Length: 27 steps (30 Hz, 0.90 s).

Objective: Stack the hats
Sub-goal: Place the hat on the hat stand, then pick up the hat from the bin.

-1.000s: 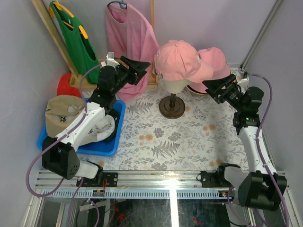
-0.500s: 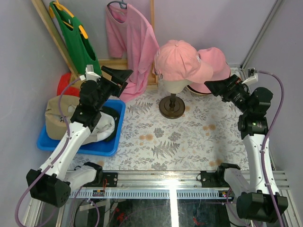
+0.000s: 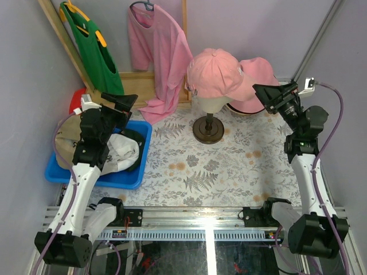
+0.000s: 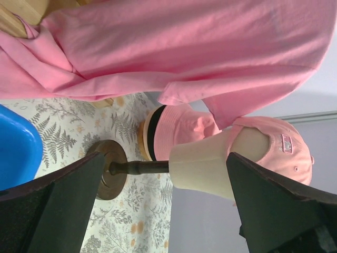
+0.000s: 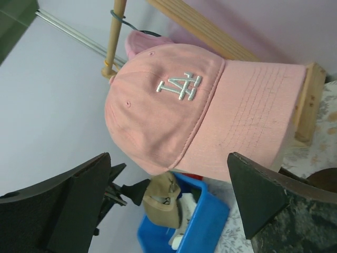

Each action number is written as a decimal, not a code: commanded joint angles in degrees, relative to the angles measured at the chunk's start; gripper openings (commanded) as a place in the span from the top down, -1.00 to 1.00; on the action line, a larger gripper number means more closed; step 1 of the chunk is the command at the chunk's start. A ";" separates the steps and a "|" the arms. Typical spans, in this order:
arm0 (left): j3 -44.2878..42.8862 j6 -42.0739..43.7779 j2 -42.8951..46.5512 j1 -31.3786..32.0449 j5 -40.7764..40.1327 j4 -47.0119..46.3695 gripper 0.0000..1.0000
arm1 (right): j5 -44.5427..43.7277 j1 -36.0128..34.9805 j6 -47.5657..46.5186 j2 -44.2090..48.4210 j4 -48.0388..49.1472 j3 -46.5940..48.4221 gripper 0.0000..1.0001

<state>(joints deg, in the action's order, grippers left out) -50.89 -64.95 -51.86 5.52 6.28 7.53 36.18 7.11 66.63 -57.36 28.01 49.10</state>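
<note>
Fern-printed cloth covers the table (image 3: 229, 166), which is closed in by pale lilac walls, with a pink shirt (image 3: 160, 54) hanging at the back. A pink cap (image 3: 215, 71) sits on a beige mannequin head (image 3: 209, 104) near the middle. Its crown is rounded, its brim points to the right, and pale stitched lettering shows on the front in the right wrist view. A pink bucket hat (image 3: 262, 73) lies just behind and to the right of it at the back of the table. The left wrist view shows a dark band inside this hat; whether it touches the cap's brim cannot be told. A tan cap (image 3: 70, 137) with dark lettering slumps over the left end of a blue bin (image 3: 129, 179), beside a crumpled white cloth (image 3: 121, 152). The left gripper (image 3: 125, 103) hangs above the bin with its fingers spread wide and nothing between them. The right gripper (image 3: 265, 94) is also spread and empty, and is aimed at the pink cap from the right without touching it. All these hats look light and soft. The crowns would likely collapse under a pinch, while the brims seem stiffer. The pink cap's brim edge, which faces the right gripper, looks like the surest place to grip, so the cap can lift off the head without dragging the stand. The fabric should not be slippery, though a limp crown may sag or fold when carried.
</note>
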 commanded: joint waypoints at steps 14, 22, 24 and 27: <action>-1.68 13.32 2.45 -3.79 -1.53 16.21 -0.93 | 9.78 6.36 39.01 -14.11 54.25 -10.69 -0.62; -7.31 17.76 -3.64 -3.81 -14.84 39.99 -0.86 | 11.87 6.39 15.72 -4.93 19.67 -8.03 -0.64; -6.60 18.36 -4.36 -3.81 -16.48 42.67 -0.86 | 11.09 6.40 7.43 -2.87 8.38 -5.15 -0.66; -5.49 18.88 -5.02 -3.77 -18.38 45.67 -0.87 | 7.92 6.34 -5.31 -0.58 -10.31 0.38 -0.70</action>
<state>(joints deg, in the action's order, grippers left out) -56.86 -48.82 -56.51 2.13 -6.11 44.21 46.04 13.54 81.76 -61.47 44.49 41.45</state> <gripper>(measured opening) 0.931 0.834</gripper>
